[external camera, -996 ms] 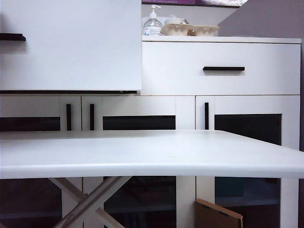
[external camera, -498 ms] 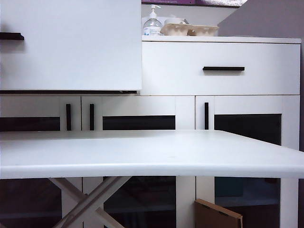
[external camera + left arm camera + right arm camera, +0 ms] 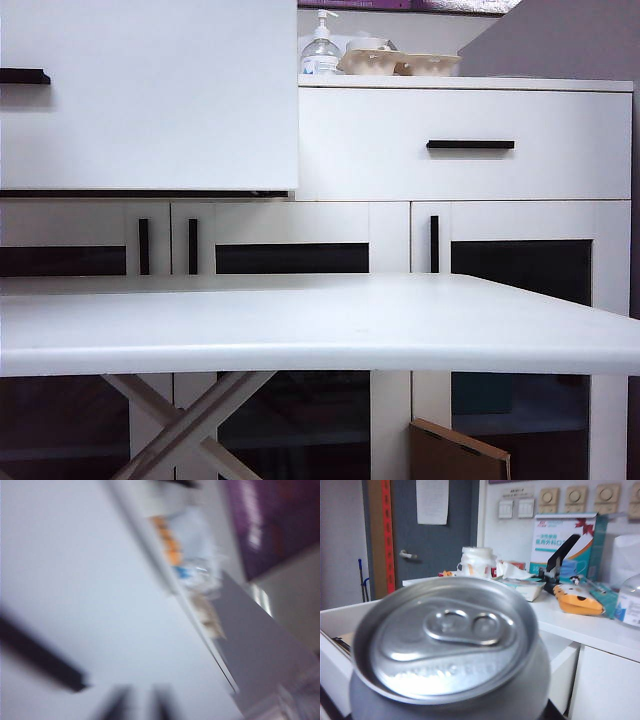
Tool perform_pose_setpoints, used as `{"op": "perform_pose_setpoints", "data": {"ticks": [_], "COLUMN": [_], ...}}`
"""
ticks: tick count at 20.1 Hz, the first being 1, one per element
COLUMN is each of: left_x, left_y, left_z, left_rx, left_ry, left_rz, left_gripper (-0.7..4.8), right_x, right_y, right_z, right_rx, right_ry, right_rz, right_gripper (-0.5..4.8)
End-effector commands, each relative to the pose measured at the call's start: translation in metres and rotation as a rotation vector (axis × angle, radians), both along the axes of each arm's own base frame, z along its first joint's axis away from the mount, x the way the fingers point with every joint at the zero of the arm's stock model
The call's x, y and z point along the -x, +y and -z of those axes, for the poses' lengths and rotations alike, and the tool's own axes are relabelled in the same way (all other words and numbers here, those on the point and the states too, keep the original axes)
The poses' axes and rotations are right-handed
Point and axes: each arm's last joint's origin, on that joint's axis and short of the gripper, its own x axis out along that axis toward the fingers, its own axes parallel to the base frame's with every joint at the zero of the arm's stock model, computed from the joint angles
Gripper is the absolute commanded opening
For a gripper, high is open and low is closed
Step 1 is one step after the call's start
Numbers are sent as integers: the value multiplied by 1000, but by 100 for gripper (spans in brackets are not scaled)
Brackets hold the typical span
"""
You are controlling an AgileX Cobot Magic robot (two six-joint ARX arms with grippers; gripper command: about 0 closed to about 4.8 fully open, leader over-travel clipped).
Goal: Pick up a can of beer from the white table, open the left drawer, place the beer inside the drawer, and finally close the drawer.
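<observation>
The silver aluminium beer can [image 3: 450,650] fills the right wrist view, apparently pinched by the right end effector above the open white left drawer [image 3: 150,95]. Thin-walled and slick, it is best gripped mid-body. The blurred left end effector [image 3: 137,705] cannot be read.

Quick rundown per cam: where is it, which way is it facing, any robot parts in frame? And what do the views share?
Exterior view: low, at the edge of the white table, facing the cabinet; the left drawer stands pulled out; no arm shows.
Left wrist view: motion-blurred, close to a white front with a black handle; the left gripper shows only as dark smears.
Right wrist view: directly above the can of beer, facing an open drawer, countertop clutter and a door; right gripper hidden.
Shared: the pump bottle appears in the exterior and left wrist views.
</observation>
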Motion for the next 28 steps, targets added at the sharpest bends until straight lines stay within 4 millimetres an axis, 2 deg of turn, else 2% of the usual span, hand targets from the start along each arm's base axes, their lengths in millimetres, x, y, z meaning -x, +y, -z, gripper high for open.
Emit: {"op": "perform_pose_setpoints", "data": {"ticks": [1,5,8,13,16,21,23,28], "left_x": [14,22,30,40,43,43,43,43], "left_y": [-3,-6,-7,-8,-8,-8,-8,-8], "left_z": [-11,-24,-49,-73,-78,-78,-78,-77], "left_rx": [-166,-234,-373,-476,-483,-484,-484,-483], "left_ry": [-122,-119,-168,-164,-183,-180,-177,-168], "left_rz": [26,99,87,67,72,81,82,84], "left_gripper": [6,-6,-6,-6,-6,-6,-6,-6], "right_x": [-9,-30,-44,-70,-87,-110,-118,-122], "right_y": [7,30,56,93,106,126,135,145], "right_z": [-16,-25,-28,-23,-17,6,24,45], "right_rx": [-45,-51,-56,-60,-59,-25,22,132], "right_ry": [-71,-81,-93,-96,-94,-46,0,31], "right_rz": [-5,-34,-86,-118,-119,-124,-124,-111], "right_gripper": [212,211,210,210,210,210,210,211]}}
